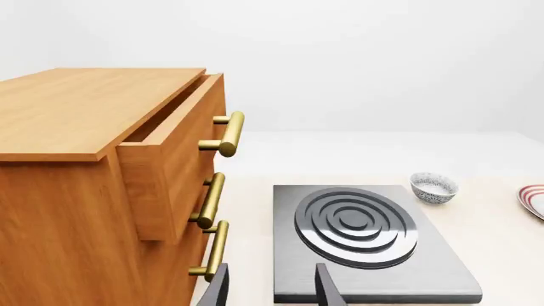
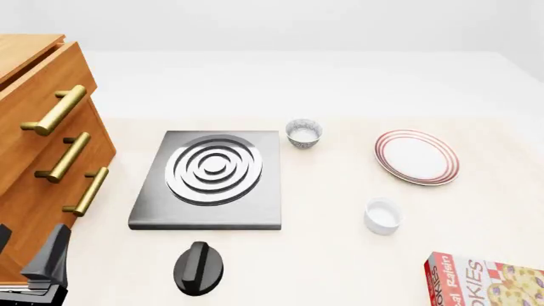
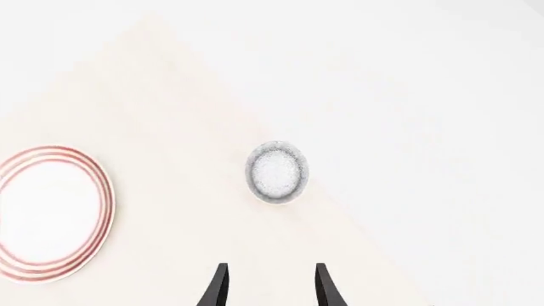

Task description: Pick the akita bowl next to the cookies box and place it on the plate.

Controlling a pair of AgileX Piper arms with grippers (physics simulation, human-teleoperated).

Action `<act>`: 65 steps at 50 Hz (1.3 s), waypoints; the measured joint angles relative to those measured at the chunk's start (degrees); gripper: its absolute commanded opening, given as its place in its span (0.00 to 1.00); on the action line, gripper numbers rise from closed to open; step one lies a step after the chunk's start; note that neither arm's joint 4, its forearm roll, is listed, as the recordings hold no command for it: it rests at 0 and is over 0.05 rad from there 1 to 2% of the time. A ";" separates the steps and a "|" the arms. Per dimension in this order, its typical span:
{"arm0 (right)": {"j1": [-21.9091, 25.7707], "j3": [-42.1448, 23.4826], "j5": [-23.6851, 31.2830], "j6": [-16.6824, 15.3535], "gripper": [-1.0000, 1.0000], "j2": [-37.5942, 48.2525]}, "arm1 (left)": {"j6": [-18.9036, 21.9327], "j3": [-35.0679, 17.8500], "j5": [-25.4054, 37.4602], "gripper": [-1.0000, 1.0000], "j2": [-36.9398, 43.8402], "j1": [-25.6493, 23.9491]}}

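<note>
A speckled akita bowl (image 3: 276, 172) lies at the table's edge in the right wrist view, ahead of my right gripper (image 3: 270, 268), which is open and empty. The plate (image 3: 51, 213), white with red rings, sits to one side of it. The cookies box (image 2: 485, 282) shows only at the front view's lower right corner, and this bowl is outside that view. A second, like bowl (image 2: 304, 132) stands by the stove's far corner, left of the plate (image 2: 416, 157) and far from the box. My left gripper (image 2: 30, 241) hangs open beside the cabinet, with nothing between its fingers (image 1: 219, 284).
A wooden cabinet (image 2: 42, 146) with brass handles stands at the left, its top drawer ajar (image 1: 165, 159). The grey stove plate (image 2: 213, 178) lies mid-table with a black knob (image 2: 198, 268) in front. A plain white ramekin (image 2: 383, 215) sits between plate and box.
</note>
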 measured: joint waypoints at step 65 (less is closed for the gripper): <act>-4.78 -29.23 11.36 -0.22 1.00 23.29 | 0.00 0.00 0.00 1.00 0.00 0.00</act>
